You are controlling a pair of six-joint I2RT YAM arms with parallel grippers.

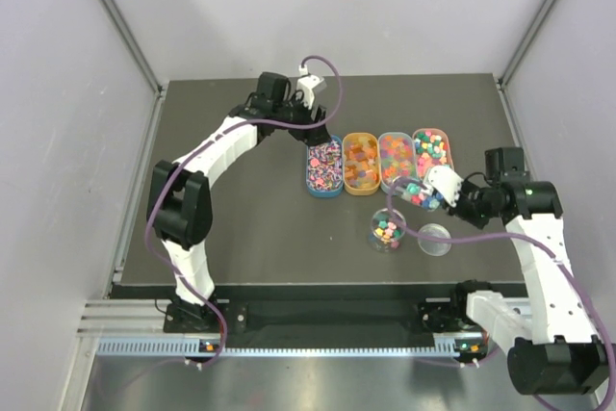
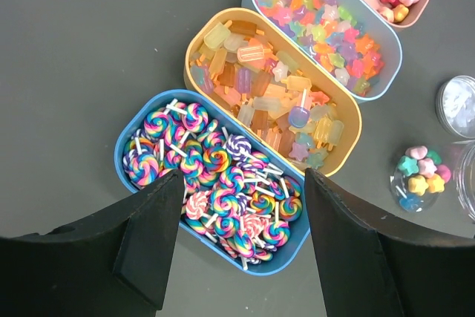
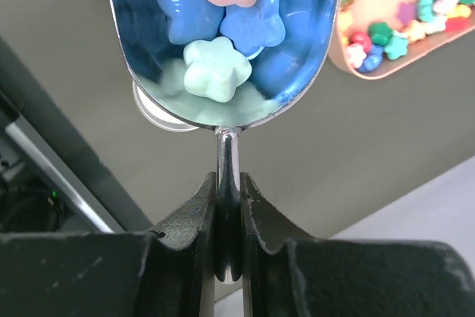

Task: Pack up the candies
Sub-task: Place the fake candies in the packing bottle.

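Note:
Candies fill four oval trays in a row: swirl lollipops in the blue tray (image 2: 130, 183), orange-yellow ice pops in the yellow tray (image 2: 194, 42), translucent stars in the grey-blue tray (image 2: 386, 87), pastel stars in the pink tray (image 1: 432, 146). My left gripper (image 2: 243, 176) hangs open over the far end of the blue tray, holding nothing. My right gripper (image 3: 228, 183) is shut on the handle of the silver scoop (image 3: 223, 35). The scoop's bowl carries blue, mint and pink star candies (image 3: 217, 70) above the table, just right of the clear jar (image 1: 387, 230), which holds some stars.
The jar's clear lid (image 1: 435, 239) lies flat on the dark table to the right of the jar. Grey walls stand on both sides and behind. The table's near edge has a metal rail (image 1: 289, 320).

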